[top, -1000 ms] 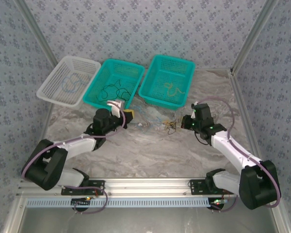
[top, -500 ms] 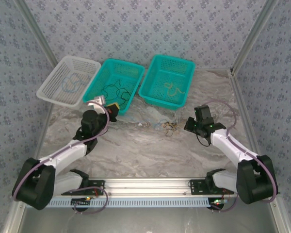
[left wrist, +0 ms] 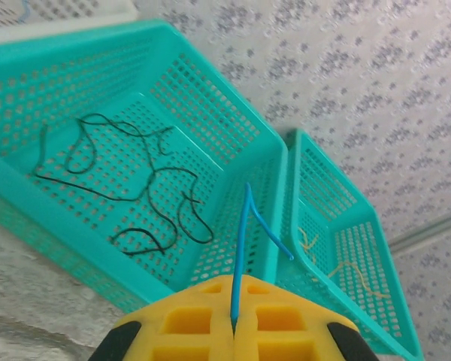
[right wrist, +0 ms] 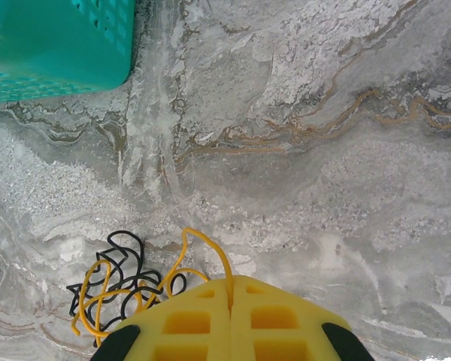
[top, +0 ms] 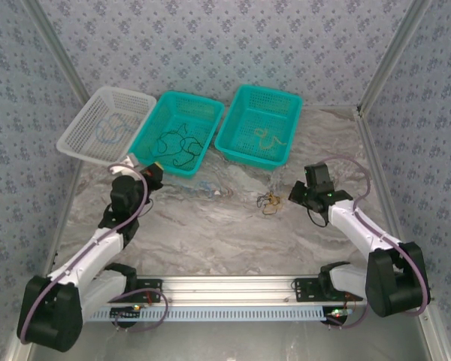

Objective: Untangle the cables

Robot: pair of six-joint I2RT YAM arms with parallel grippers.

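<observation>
Marbled grey tabletop [top: 210, 241] spreads out ahead of my two arms. Three baskets stand in a row along its far side: a white basket [top: 74, 134] on the left, a middle teal basket [top: 207, 134] just beside it, and a right teal basket [top: 286, 129] next along.

From above, my left arm [top: 98, 241] reaches up the left side of the table. It puts the left gripper [top: 152, 174] close to the near wall of the middle teal basket. My right arm [top: 361, 229] bends in from the right, with the right gripper [top: 296, 193] low over the table and pointing toward the centre.

On the left wrist camera the left gripper [left wrist: 234, 297] has its yellow fingers pressed together. They pinch a blue cable [left wrist: 243, 233], whose short free end stands up from the seam and kinks to the right. On the right wrist camera the right gripper [right wrist: 231, 293] is likewise closed tight, nipping a yellow cable [right wrist: 210, 248] that arches out of the seam and runs down into a knot [right wrist: 116, 289] of black and yellow loops lying on the marble just beside the fingers. From above, that knot [top: 269, 201] sits near the table's middle.

Other cables lie in the baskets:
- a black cable [left wrist: 146, 192] sprawls in the middle teal basket;
- a tan cable [top: 264, 139] lies in the right teal basket;
- a loose blue cable [top: 109, 129] curls in the white basket.
</observation>
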